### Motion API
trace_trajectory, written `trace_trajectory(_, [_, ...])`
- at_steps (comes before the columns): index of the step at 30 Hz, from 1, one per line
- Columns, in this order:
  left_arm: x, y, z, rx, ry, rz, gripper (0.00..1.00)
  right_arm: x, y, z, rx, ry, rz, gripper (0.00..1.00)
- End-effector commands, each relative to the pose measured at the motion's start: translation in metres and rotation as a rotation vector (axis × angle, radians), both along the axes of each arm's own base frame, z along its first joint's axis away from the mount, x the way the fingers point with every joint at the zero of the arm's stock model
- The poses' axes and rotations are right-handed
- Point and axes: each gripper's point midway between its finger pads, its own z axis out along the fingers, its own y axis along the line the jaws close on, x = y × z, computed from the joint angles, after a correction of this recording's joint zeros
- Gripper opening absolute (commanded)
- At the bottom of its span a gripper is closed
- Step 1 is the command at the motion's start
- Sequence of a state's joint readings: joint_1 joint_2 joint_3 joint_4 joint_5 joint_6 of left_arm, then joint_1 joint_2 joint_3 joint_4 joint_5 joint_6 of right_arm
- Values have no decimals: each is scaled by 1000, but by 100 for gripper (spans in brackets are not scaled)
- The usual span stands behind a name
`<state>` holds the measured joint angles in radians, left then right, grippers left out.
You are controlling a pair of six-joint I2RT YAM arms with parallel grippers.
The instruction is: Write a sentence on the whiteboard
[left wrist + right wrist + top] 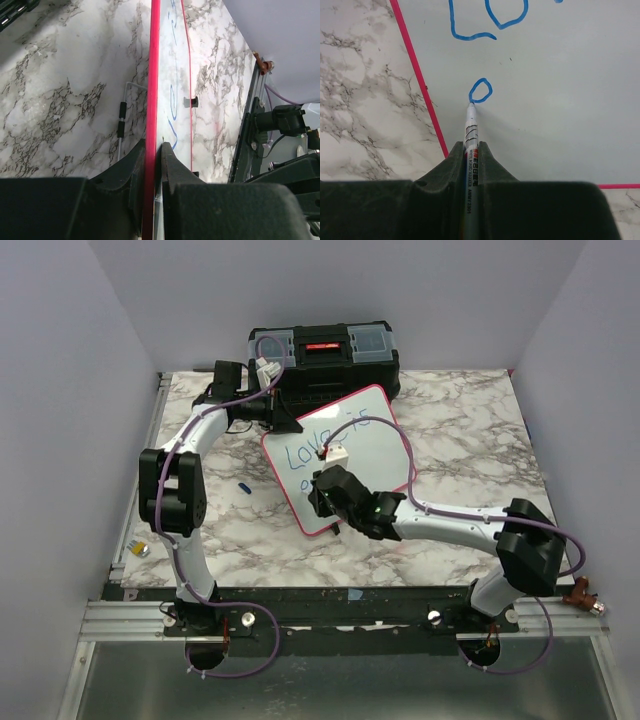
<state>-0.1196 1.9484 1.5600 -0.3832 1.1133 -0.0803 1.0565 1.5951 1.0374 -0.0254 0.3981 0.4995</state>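
Ok so here's where it's at: the square glossy whiteboard with the thin pink-red frame (375,455) sits mid-table on the grey-veined marble top (470,430), turned at an angle, just in front of the black plastic toolbox (325,350). The left gripper (152,146) has its jaws nearly closed, pinching the board's frame near the left corner to steady it. The right gripper (470,147) is squeezed down on a slim white-barrelled marker (471,122). Its tip touches the board at the bottom of a small blue loop (480,90), which starts the second line of the blue handwritten sentence (325,438).

My take on doing this step well: use light, even tip pressure and slide the whole wrist sideways rather than pivoting, or those loose slanted letters get messier. The loop is close to the left frame, so there's plenty of room to run rightward. I'd just watch that the line doesn't climb into "Love is" above. The left pinch needs to be firm too, since any push from the marker could shove the board.

Views: the overhead one gives the layout and the top line, but the right arm covers the marker tip. The right wrist view is the only one showing tip contact and the loop. The left wrist view sees the board edge-on, so you get the clamp plus a thin wire leg (121,120) behind it that shows nowhere else
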Motion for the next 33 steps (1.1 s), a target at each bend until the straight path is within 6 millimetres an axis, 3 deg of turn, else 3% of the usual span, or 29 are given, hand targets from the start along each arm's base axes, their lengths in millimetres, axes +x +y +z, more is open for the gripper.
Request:
trace_trajectory(1, [11,1,27,20,-212,13,0,-14,-25,-32,-107,70,-16,0])
trace_trajectory(8, [6,-2,31,5,-227,-4,0,-7,-36,-25,-141,36,-67,1])
trace_trajectory(15, [1,-3,35,-10,-242,-21,0,12,-33,10,-140,-55,-117,1])
trace_trajectory(24, [0,-4,36,-13,-240,-24,0,2,-21,41,11,-79,-42,1])
trace_trajectory(33, [-5,-5,41,-32,-257,-47,0,10,-31,44,6,-119,-108,0])
